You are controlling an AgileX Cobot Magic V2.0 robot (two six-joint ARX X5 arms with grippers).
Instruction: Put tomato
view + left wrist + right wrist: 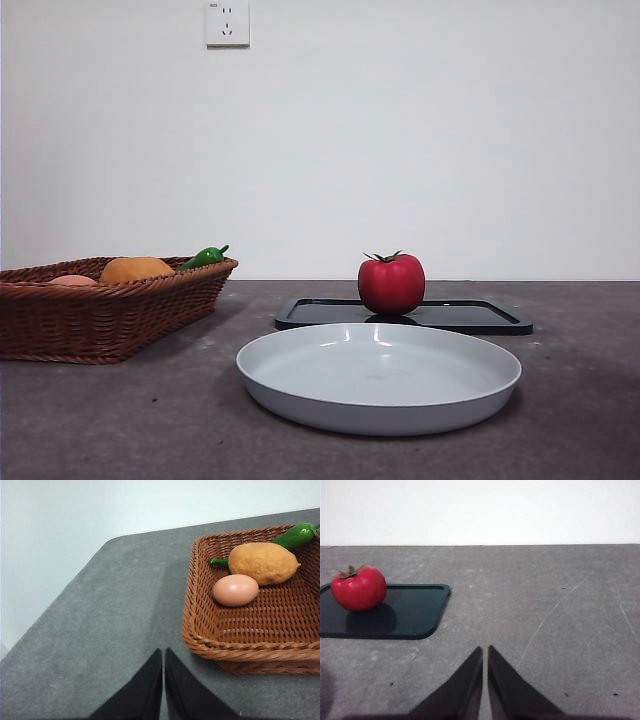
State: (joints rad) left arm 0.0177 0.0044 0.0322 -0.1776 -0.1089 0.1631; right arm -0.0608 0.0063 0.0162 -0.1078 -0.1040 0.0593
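The deep-red tomato [391, 284] with a green calyx stands on a flat black tray [470, 316] behind a pale grey plate [300, 385]. In the right wrist view the tomato [359, 588] sits on the tray [415, 612], well away from my right gripper [485, 652], which is shut and empty over bare table. My left gripper [163, 655] is shut and empty over the table beside a wicker basket [200, 640]. Neither arm shows in the front view.
The brown wicker basket [60, 320] stands at the left and holds an orange lumpy, oblong thing [263, 563], a pale pinkish fruit [235, 590] and a green pepper [296, 535]. The grey table [120, 420] ends at a white wall with a socket [227, 22].
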